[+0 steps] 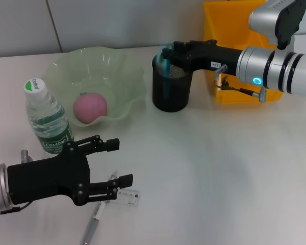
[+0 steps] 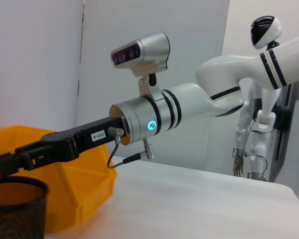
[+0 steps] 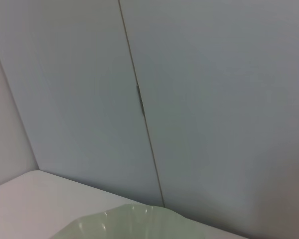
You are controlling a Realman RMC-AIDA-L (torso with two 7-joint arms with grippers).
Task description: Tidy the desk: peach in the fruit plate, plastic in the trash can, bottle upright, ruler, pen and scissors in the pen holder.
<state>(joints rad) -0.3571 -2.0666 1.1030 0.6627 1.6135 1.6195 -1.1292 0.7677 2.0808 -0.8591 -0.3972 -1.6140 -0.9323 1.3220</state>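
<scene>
A pink peach [image 1: 90, 107] sits in the pale green scalloped fruit plate [image 1: 123, 71], a white-capped water bottle [image 1: 46, 118] stands upright beside it, the black mesh pen holder [image 1: 170, 91] stands before the yellow trash can [image 1: 219, 23], and a silver pen [image 1: 94, 221] lies on the desk

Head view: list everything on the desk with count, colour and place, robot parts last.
fruit plate: one, pale green, back left.
peach: one, pink, in the fruit plate.
bottle: one, clear with a green label, upright, front of the plate's left side.
pen holder: one, black mesh, back centre; something teal stands in it.
trash can: one, yellow, back right.
pen: one, silver-grey, front left, lying flat.
ruler: one, clear, beside the pen.
left gripper: one, black, open above the pen.
right gripper: one, black, over the pen holder's rim.
</scene>
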